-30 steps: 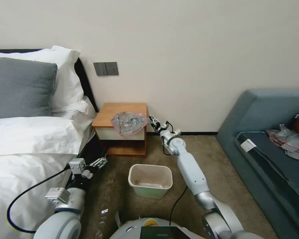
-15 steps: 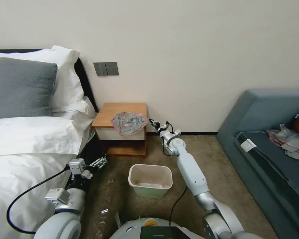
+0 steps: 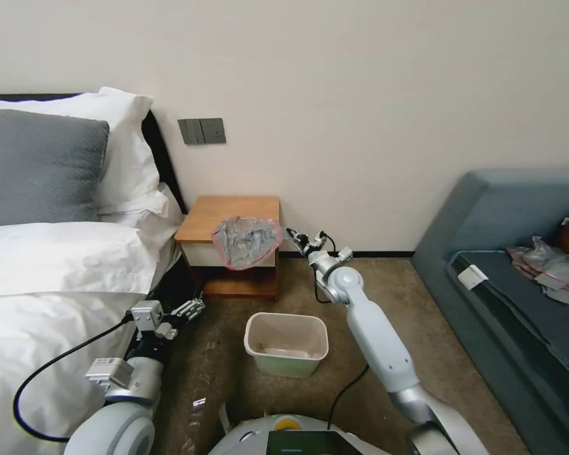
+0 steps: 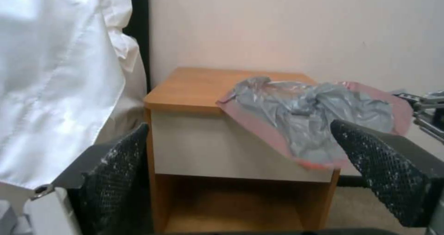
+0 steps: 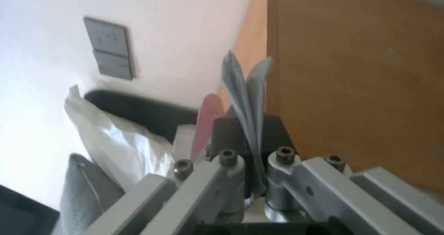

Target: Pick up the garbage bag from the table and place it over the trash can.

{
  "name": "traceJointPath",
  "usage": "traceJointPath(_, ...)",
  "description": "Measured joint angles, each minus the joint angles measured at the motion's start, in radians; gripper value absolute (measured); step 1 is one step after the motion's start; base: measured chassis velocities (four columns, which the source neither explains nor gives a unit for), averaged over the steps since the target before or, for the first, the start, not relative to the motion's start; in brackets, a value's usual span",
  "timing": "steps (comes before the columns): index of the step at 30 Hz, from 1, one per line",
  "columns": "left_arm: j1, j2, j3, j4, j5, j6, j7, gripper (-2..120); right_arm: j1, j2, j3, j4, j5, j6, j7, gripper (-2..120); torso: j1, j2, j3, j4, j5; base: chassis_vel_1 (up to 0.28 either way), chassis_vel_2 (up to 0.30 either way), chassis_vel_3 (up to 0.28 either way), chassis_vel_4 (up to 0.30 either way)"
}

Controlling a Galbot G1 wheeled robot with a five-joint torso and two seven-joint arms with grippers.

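The garbage bag [image 3: 245, 240], crinkly grey with a pink rim, lies on the right front part of the table [image 3: 234, 208] and droops over the white drawer front. My right gripper [image 3: 292, 233] is at the bag's right edge, shut on it. In the right wrist view a grey fold of the garbage bag [image 5: 247, 89] runs down between the closed fingers of the right gripper [image 5: 249, 134]. The cream trash can [image 3: 254, 330] stands on the carpet in front of the table. My left gripper [image 3: 193, 308] hangs open low beside the bed, facing the garbage bag [image 4: 314, 113] and the table [image 4: 194, 89].
A bed with white sheets [image 3: 50, 272] fills the left side, close to my left arm. A blue sofa [image 3: 518, 253] on the right carries a heap of similar bags [image 3: 553, 265]. Bare carpet [image 3: 385, 278] surrounds the bin.
The bag has slid toward the table's front right corner and now hangs lower over the drawer front. My right arm has drawn back slightly to the right. The left arm is still.
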Motion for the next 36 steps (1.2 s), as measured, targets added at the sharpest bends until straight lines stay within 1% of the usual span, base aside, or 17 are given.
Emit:
traceJointPath(1,-0.002,0.002,0.000,0.000,-0.002,0.000,0.000,100,-0.019,-0.027,-0.017,0.060,0.018,0.019,0.051,0,0.000,0.000,0.000,0.0002,-0.0001,0.000,0.000,0.000,0.000)
traceJointPath(2,-0.002,0.002,0.000,0.000,-0.002,0.000,0.000,100,-0.019,-0.027,-0.017,0.060,0.018,0.019,0.051,0,0.000,0.000,0.000,0.0002,-0.0001,0.000,0.000,0.000,0.000)
traceJointPath(4,-0.004,0.004,0.000,0.000,-0.006,-0.001,0.000,100,-0.051,-0.068,-0.045,0.151,0.035,0.052,0.136,0,0.000,0.000,0.000,0.0002,0.0001,0.000,0.000,0.000,0.000)
traceJointPath(5,-0.004,0.004,0.000,0.000,-0.006,-0.001,0.000,100,-0.051,-0.068,-0.045,0.151,0.035,0.052,0.136,0,0.000,0.000,0.000,0.0002,0.0001,0.000,0.000,0.000,0.000)
traceJointPath(8,-0.006,0.006,0.000,0.000,-0.012,-0.002,0.000,100,-0.081,-0.102,-0.080,0.232,0.038,0.092,0.200,0,0.000,0.000,0.000,0.0001,-0.0002,0.000,0.000,0.000,0.000)
traceJointPath(9,-0.008,0.007,0.001,0.000,-0.016,-0.002,-0.001,100,-0.106,-0.131,-0.110,0.287,0.035,0.119,0.242,0,0.000,0.000,0.000,0.0001,0.0001,0.000,0.000,0.000,0.000)
traceJointPath(10,-0.008,0.007,0.001,0.000,-0.016,-0.002,-0.001,100,-0.106,-0.131,-0.110,0.287,0.035,0.119,0.242,0,0.000,0.000,0.000,0.0001,0.0001,0.000,0.000,0.000,0.000)
traceJointPath(13,-0.020,0.013,0.003,0.000,-0.024,-0.004,0.003,100,-0.173,-0.193,-0.196,0.398,-0.011,0.169,0.310,0,0.000,0.000,0.000,0.0002,0.0000,0.000,0.000,0.000,0.000)
traceJointPath(14,-0.020,0.013,0.003,0.000,-0.024,-0.004,0.003,100,-0.173,-0.193,-0.196,0.398,-0.011,0.169,0.310,0,0.000,0.000,0.000,0.0002,0.0000,0.000,0.000,0.000,0.000)
traceJointPath(17,-0.031,0.025,0.004,0.000,-0.035,-0.003,0.004,100,-0.223,-0.230,-0.241,0.447,-0.054,0.177,0.322,0,0.000,0.000,0.000,0.0001,-0.0001,0.000,0.000,0.000,0.000)
traceJointPath(18,-0.031,0.025,0.004,0.000,-0.035,-0.003,0.004,100,-0.223,-0.230,-0.241,0.447,-0.054,0.177,0.322,0,0.000,0.000,0.000,0.0001,-0.0001,0.000,0.000,0.000,0.000)
traceJointPath(21,-0.033,0.028,0.001,0.000,-0.041,-0.003,0.001,100,-0.274,-0.261,-0.260,0.469,-0.130,0.177,0.315,0,0.000,0.000,0.000,0.0001,0.0000,0.000,0.000,0.000,0.000)
traceJointPath(24,-0.031,0.024,0.000,0.000,-0.041,-0.005,-0.001,100,-0.304,-0.280,-0.260,0.487,-0.157,0.175,0.307,0,0.000,0.000,0.000,0.0000,0.0000,0.000,0.000,0.000,0.000)
traceJointPath(29,-0.032,0.022,0.003,0.000,-0.041,-0.013,-0.004,100,-0.350,-0.331,-0.256,0.540,-0.179,0.170,0.309,0,0.000,0.000,0.000,0.0001,0.0000,0.000,0.000,0.000,0.000)
traceJointPath(30,-0.032,0.022,0.003,0.000,-0.041,-0.013,-0.004,100,-0.350,-0.331,-0.256,0.540,-0.179,0.170,0.309,0,0.000,0.000,0.000,0.0001,0.0000,0.000,0.000,0.000,0.000)
traceJointPath(33,-0.036,0.021,0.008,0.000,-0.040,-0.015,-0.005,100,-0.354,-0.371,-0.263,0.565,-0.189,0.158,0.352,0,0.000,0.000,0.000,0.0002,0.0000,0.000,0.000,0.000,0.000)
traceJointPath(36,-0.038,0.020,0.011,0.000,-0.038,-0.017,-0.006,100,-0.353,-0.388,-0.263,0.573,-0.191,0.141,0.371,0,0.000,0.000,0.000,0.0001,0.0000,0.000,0.000,0.000,0.000)
